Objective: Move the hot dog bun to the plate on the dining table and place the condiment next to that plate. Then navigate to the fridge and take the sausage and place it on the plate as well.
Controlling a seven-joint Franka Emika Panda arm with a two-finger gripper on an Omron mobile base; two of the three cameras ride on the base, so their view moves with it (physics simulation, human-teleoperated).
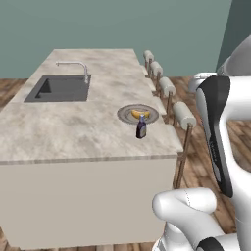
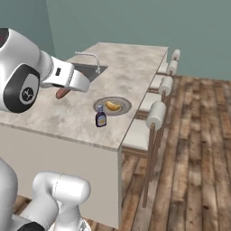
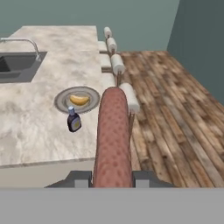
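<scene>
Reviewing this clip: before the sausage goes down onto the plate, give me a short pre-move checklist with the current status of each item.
1. Sausage gripped: ok, it sticks out from between the fingers of the shut gripper.
2. Hot dog bun on the plate: ok.
3. Condiment next to the plate: ok, upright on the dining table just in front of the rim.
4. Room on the plate for the sausage: ok, bare plate shows around the bun.
5. Gripper over the plate: not ok, in the right base view the sausage hangs off to the sink side.
6. Condiment clear of the approach path: cannot tell.
</scene>
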